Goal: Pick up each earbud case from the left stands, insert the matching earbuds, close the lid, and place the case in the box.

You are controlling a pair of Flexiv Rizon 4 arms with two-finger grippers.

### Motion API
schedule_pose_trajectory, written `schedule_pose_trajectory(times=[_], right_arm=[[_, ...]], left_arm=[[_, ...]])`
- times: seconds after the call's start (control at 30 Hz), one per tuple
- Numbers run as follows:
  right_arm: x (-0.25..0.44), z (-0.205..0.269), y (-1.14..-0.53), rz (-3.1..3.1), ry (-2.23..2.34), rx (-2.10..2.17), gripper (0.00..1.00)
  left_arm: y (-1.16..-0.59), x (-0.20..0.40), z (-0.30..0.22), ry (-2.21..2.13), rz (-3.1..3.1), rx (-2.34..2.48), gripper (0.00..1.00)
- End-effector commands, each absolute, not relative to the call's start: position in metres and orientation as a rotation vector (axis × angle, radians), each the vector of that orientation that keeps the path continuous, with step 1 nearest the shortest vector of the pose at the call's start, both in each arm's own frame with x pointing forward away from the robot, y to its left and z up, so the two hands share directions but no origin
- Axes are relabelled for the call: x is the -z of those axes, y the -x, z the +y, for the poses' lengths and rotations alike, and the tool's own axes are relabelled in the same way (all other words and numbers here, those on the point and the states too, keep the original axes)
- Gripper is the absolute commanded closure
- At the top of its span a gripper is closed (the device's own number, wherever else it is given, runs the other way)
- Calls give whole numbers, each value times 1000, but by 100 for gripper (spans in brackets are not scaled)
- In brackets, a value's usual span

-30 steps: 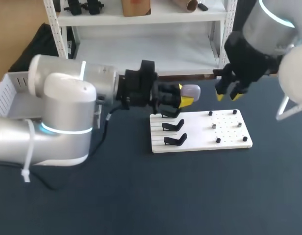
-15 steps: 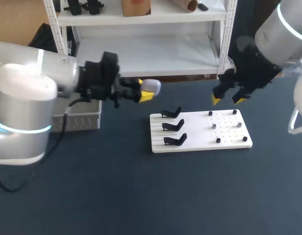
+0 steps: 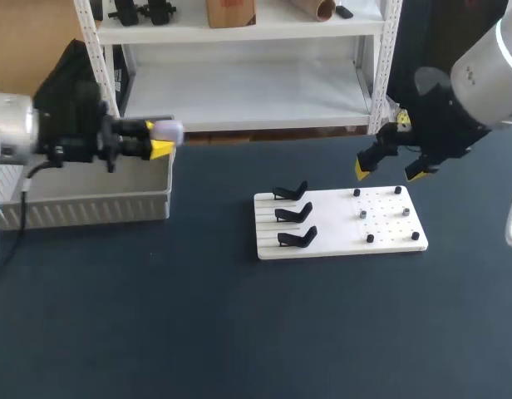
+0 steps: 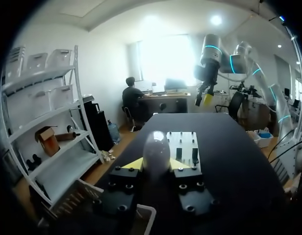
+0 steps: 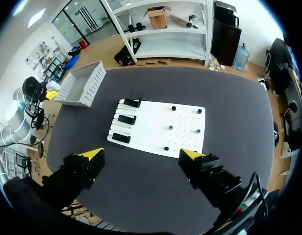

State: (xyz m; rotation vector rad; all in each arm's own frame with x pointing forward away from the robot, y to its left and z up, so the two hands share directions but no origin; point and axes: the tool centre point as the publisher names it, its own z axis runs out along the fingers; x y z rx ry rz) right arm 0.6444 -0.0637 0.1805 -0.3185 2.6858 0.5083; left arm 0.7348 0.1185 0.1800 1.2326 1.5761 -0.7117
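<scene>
My left gripper [image 3: 159, 140] is shut on a pale, rounded earbud case [image 3: 168, 130], held in the air over the right end of the grey box [image 3: 90, 204]. In the left wrist view the case [image 4: 157, 148] sits between the yellow fingertips [image 4: 134, 164]. Three black stands [image 3: 293, 214] line the left side of the white board [image 3: 335, 245], all bare. My right gripper [image 3: 391, 169] hangs open above the board's far right edge, holding nothing. From the right wrist the open gripper [image 5: 141, 155] looks down on the board [image 5: 158, 139], stands [image 5: 126, 119] and box [image 5: 85, 83].
Several small dark and silvery pieces [image 3: 363, 214] sit on the pegged right half of the board. The dark table [image 3: 239, 332] stretches in front of board and box. A shelf upright [image 3: 382, 75] rises just behind my right gripper.
My left arm has swung left with the case, from above the stands to over the box. My right gripper's fingers have spread wide and it has drifted slightly right.
</scene>
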Motion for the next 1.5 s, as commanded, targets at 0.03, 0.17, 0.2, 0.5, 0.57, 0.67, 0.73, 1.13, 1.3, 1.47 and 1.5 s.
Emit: schedule_pose_trajectory(times=[0.03,0.17,0.2,0.5,0.57,0.67,0.73,1.13,1.3,1.47,1.5], right_arm=[[-180,-64,-641,2675,310,-501,0],[-180,-64,-641,2675,310,-501,0],[-180,-64,-641,2675,310,-501,0],[-180,-64,-641,2675,310,-501,0],[-180,-64,-641,2675,310,-501,0],[-180,-64,-641,2675,310,-501,0],[-180,-64,-641,2675,310,-501,0],[-180,-64,-641,2675,310,-501,0],[-180,-64,-641,2675,310,-501,0],[-180,-64,-641,2675,310,-501,0],[-180,-64,-641,2675,310,-501,0]], left_arm=[[-734,-179,159,-1203,1582,688,100],[-747,-174,178,-1186,1616,653,100],[-752,-171,183,-1188,1642,643,100],[-791,-129,216,-1150,1730,611,100],[-798,-116,223,-1122,1797,591,100],[-806,-96,229,-1094,1832,615,100],[-810,-84,231,-1082,1853,631,100],[-814,-79,235,-1056,1880,655,0],[-803,-113,225,-1080,1855,675,0],[-774,-146,197,-1086,1904,697,0],[-768,-150,192,-1078,1941,692,0]])
